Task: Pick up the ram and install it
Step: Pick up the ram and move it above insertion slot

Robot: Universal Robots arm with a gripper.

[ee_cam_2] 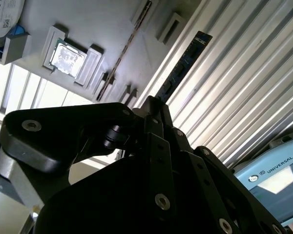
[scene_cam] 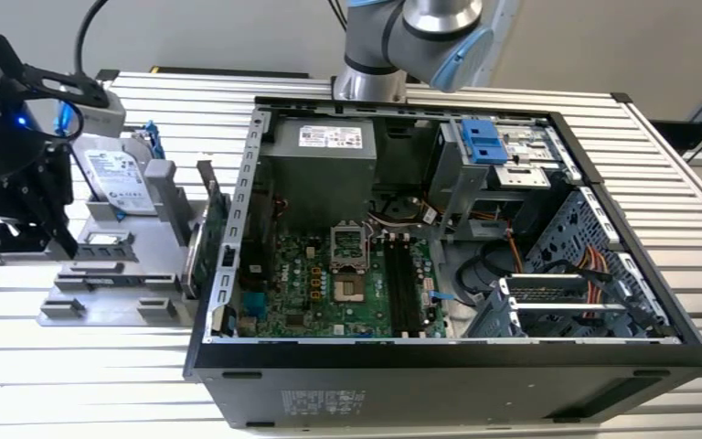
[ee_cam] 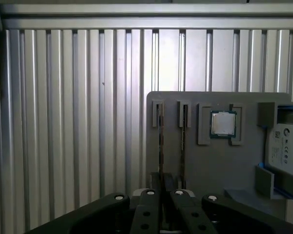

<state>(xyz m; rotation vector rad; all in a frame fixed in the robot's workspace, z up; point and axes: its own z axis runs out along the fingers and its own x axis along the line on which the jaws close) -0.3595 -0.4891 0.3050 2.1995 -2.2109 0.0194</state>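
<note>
The black gripper (ee_cam_2: 155,102) is tight in frame in both wrist views. Its jointed metal fingers are drawn together on the near end of the ram (ee_cam_2: 183,66), so that's a clamp on the stick. The ram is a thin dark board seen edge-on, with its long axis running straight out from the fingertips. In the first wrist view the ram (ee_cam: 160,141) lines up with the outermost slot of the grey holder tray (ee_cam: 205,165). Whether it's seated there or lifted clear, I can't tell.

Just beside it, a second memory stick (ee_cam: 182,141) stands parallel in its own slot. Past that the square silver processor chip (ee_cam: 222,123) sits flat in its recess, shiny against the matte tray. The hard drive (ee_cam: 285,146) leans at the tray's far side. Ribbed aluminium surface (ee_cam: 78,122) lies under all of it.

In the exterior view the gripper (scene_cam: 15,215) hangs by the tray. The open computer case (scene_cam: 449,366) lies right beside the tray, toward the exterior view's right, and the long dark memory slots (scene_cam: 402,283) show on its green motherboard.
</note>
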